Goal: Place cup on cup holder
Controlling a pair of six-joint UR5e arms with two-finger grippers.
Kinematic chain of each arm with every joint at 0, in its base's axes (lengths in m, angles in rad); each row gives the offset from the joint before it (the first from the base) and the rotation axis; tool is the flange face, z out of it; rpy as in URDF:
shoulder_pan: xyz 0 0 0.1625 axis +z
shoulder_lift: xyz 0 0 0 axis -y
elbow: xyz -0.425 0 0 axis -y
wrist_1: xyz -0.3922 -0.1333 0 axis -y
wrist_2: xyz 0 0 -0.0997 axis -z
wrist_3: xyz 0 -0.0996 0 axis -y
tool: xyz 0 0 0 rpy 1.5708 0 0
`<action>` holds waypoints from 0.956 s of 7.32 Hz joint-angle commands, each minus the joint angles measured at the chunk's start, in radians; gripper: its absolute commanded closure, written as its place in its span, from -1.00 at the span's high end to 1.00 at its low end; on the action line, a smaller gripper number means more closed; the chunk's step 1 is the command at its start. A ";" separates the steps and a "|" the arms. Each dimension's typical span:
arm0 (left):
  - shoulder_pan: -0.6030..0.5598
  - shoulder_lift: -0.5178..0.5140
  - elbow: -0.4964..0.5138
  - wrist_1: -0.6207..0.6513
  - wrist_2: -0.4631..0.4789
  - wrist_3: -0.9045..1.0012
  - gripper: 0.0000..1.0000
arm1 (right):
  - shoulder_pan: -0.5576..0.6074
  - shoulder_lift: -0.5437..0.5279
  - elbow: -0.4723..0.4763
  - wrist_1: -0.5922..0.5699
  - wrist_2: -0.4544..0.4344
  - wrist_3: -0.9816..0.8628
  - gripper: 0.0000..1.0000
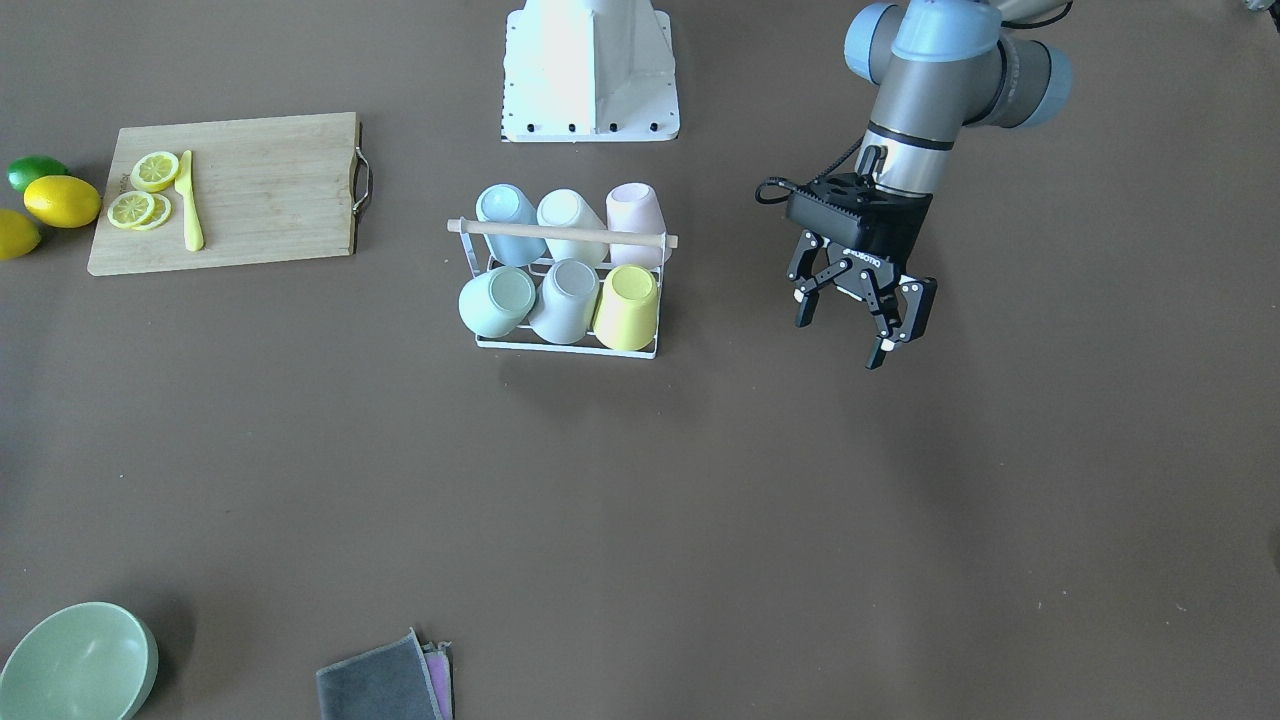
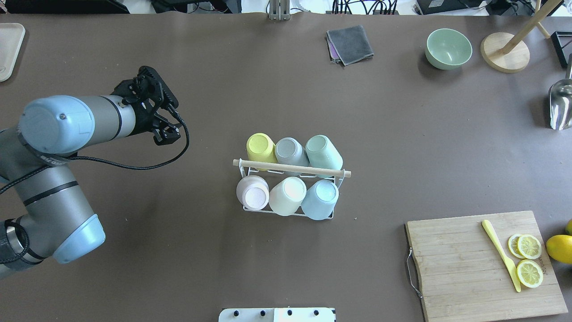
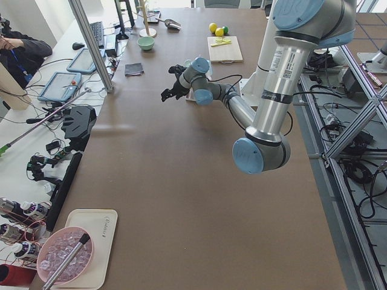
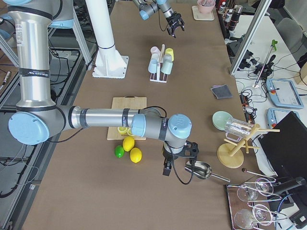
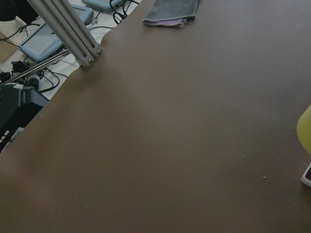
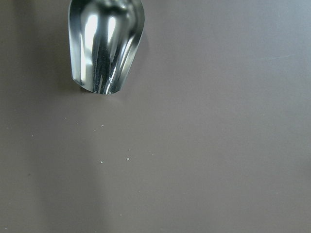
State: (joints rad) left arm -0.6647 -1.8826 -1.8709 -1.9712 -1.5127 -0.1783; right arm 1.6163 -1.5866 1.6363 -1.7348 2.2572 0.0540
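The cup holder (image 1: 560, 232), a white wire rack with a wooden rod handle, stands mid-table and also shows in the overhead view (image 2: 290, 167). Several upturned cups sit on its prongs, among them a yellow cup (image 1: 628, 305), a grey cup (image 1: 565, 298) and a pink cup (image 1: 636, 220). My left gripper (image 1: 855, 330) is open and empty, raised above the table off to the rack's side, apart from it; it also shows in the overhead view (image 2: 145, 91). My right gripper (image 4: 168, 165) shows only in the exterior right view, near a metal scoop (image 6: 104, 43); it is open and empty.
A cutting board (image 1: 260, 190) carries lemon slices and a yellow knife, with lemons (image 1: 62, 200) beside it. A green bowl (image 1: 75, 665), folded cloths (image 1: 385, 685) and a wooden stand (image 2: 505, 51) sit along the edge opposite the robot base. The robot base (image 1: 590, 70) is behind the rack.
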 commanded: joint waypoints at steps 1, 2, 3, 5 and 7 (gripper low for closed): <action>-0.018 0.034 0.016 0.170 0.060 -0.010 0.97 | 0.008 0.000 0.010 -0.005 -0.011 0.000 1.00; -0.039 0.037 0.016 0.173 0.060 -0.010 0.97 | 0.008 -0.012 0.013 -0.005 -0.011 -0.003 1.00; -0.070 0.039 0.018 0.175 0.062 -0.012 0.97 | 0.010 -0.013 0.022 -0.005 -0.008 -0.003 1.00; -0.169 0.069 0.018 0.228 -0.030 -0.079 0.97 | 0.033 -0.019 0.020 0.003 -0.016 -0.003 1.00; -0.307 0.100 0.019 0.294 -0.315 -0.204 0.97 | 0.063 -0.080 0.095 -0.005 -0.008 -0.008 1.00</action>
State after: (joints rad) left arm -0.8825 -1.8072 -1.8527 -1.7144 -1.6784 -0.3293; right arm 1.6691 -1.6270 1.6841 -1.7392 2.2504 0.0475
